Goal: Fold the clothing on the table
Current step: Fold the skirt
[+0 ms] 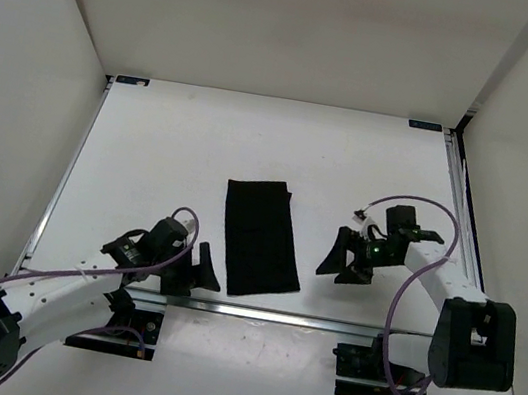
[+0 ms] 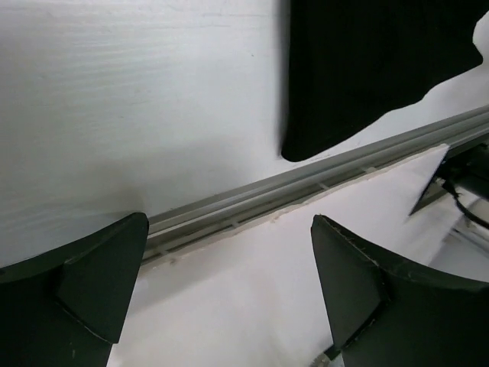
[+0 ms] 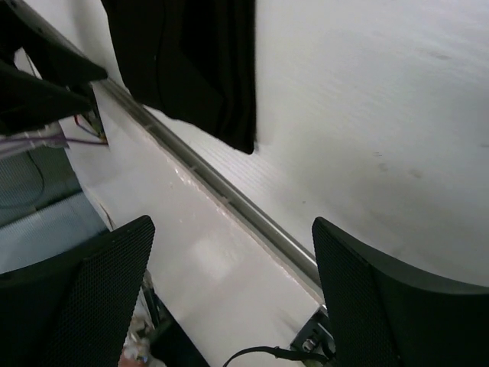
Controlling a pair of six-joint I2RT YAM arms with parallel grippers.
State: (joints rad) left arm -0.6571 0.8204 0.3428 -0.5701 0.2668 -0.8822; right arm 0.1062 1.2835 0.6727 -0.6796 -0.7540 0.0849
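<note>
Black clothing (image 1: 259, 239) as a narrow strip, flat on the table (image 1: 172, 142), centre, near end just beside the metal rail (image 1: 324, 321). Left gripper (image 1: 199, 273) just left of that near end, spread wide, holding nothing. Right gripper (image 1: 346, 262) off to the right, apart from the cloth, likewise wide and empty.

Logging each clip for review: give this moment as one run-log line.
clothing: narrow strip flat on table, untouched | left fingers: open, empty, left of clothing | right fingers: open, empty, right of clothing
</note>
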